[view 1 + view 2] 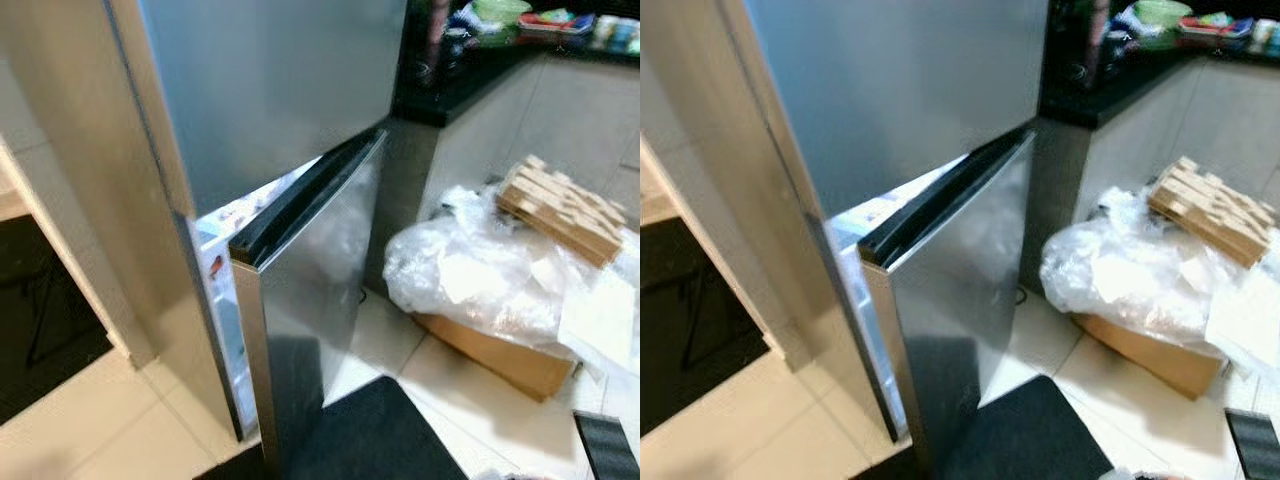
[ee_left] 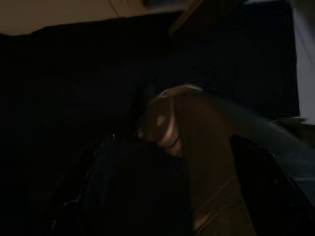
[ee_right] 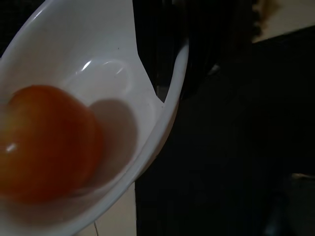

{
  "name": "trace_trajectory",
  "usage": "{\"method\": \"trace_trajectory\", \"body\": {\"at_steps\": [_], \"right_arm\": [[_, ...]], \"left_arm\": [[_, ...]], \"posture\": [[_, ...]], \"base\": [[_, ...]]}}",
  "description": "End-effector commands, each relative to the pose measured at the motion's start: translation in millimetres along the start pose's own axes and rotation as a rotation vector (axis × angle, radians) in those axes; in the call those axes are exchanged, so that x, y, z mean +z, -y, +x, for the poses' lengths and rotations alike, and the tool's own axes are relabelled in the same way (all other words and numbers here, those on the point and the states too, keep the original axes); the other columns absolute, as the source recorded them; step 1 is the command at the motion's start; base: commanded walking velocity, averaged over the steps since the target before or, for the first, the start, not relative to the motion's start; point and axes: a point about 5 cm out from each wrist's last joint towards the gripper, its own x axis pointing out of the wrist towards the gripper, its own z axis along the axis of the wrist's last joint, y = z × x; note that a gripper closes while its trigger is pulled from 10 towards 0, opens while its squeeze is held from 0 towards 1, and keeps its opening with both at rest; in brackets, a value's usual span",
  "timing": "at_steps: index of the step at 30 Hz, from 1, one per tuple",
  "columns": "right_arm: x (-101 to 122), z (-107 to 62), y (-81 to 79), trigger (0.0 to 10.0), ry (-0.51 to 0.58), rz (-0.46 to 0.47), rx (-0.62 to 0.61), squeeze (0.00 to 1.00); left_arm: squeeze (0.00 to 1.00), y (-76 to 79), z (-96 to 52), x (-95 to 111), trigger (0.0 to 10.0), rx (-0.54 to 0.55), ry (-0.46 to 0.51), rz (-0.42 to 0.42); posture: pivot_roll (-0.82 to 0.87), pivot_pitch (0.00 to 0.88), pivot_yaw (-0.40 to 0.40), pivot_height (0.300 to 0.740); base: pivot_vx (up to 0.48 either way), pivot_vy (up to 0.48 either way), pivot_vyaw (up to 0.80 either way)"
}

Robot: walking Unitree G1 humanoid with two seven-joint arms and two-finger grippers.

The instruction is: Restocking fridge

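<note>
Right gripper view: round tomato [image 3: 47, 142] in glossy bowl [image 3: 152, 113].

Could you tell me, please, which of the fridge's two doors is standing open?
The lower door is ajar, swung out so its dark top edge and the lit interior show. The upper door sits flush and closed above it.

Pale tiled floor [image 1: 90, 420] — bearing the steel fridge [image 1: 270, 120], a dark mat [image 1: 370, 435], and a cardboard box [image 1: 500, 355] under crumpled clear plastic [image 1: 480, 270] — beside the cabinets.
</note>
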Motion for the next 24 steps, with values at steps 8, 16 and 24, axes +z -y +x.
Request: {"method": "trace_trajectory", "body": {"at_steps": [8, 16, 24], "right_arm": [[10, 0.4, 3.4, 10.0, 0.036, 0.004, -0.016, 0.00], [9, 0.3, 4.5, 10.0, 0.035, 0.003, -0.018, 0.00], [10, 0.3, 6.0, 10.0, 0.038, 0.002, -0.021, 0.00]], "left_arm": [[0.00, -1.8, -1.0, -3, 10.0, 0.012, -0.013, -0.005], [0.00, -7.2, -1.7, 5, 10.0, 0.031, 0.017, 0.017], [0.00, -3.6, 3.3, 17, 10.0, 0.023, 0.037, 0.053]], "posture": [[-0.03, 0.000, -0.022, 0.740], [-0.03, 0.000, -0.022, 0.740], [-0.03, 0.000, -0.022, 0.740]], "base": [[-0.177, 0.000, 0.00], [0.000, -0.049, 0.00], [0.000, -0.467, 0.00]]}}
